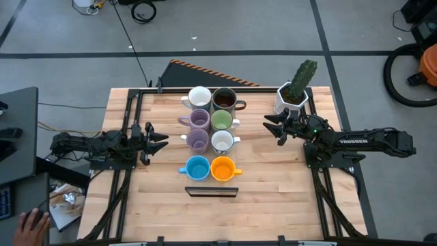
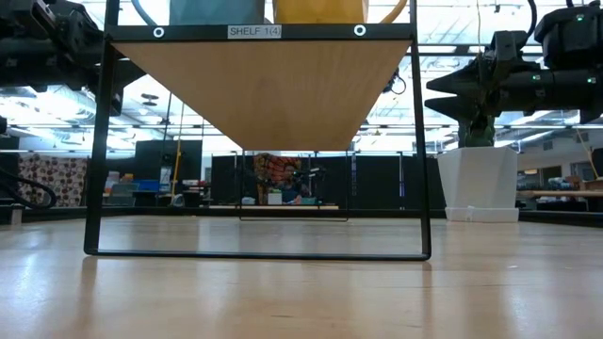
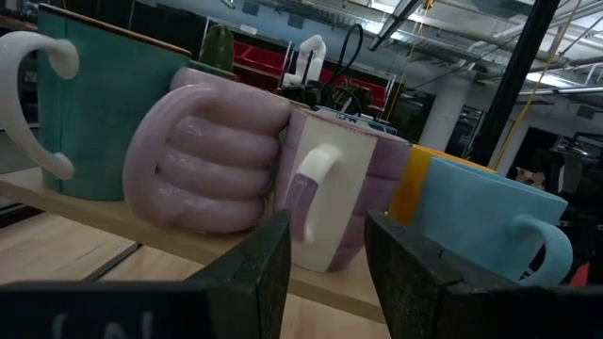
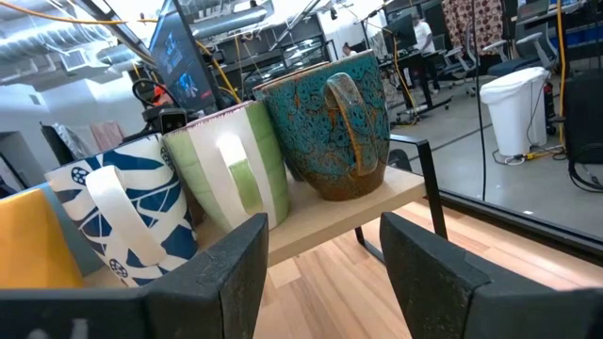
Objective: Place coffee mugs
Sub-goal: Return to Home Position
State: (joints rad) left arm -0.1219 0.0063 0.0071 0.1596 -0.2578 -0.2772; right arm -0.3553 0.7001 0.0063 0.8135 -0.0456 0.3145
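**Eight mugs shelved: back both arms out cleanly**

Draw each arm straight back and level, away from the shelf [image 1: 212,191], so that no finger clips a handle. The handles seem to point outward, though from above that is hard to be sure of. Your left gripper [image 1: 158,139] hangs near the lilac mugs [image 1: 199,119], fingers spread and empty. Your right gripper [image 1: 273,126], also spread and empty, sits just beside the cactus pot [image 1: 291,99], so mind it. Count eight coffee mugs [image 1: 222,141] on the shelf top, in four pairs: two white, two lilac, and one each of brown, green, blue and orange.
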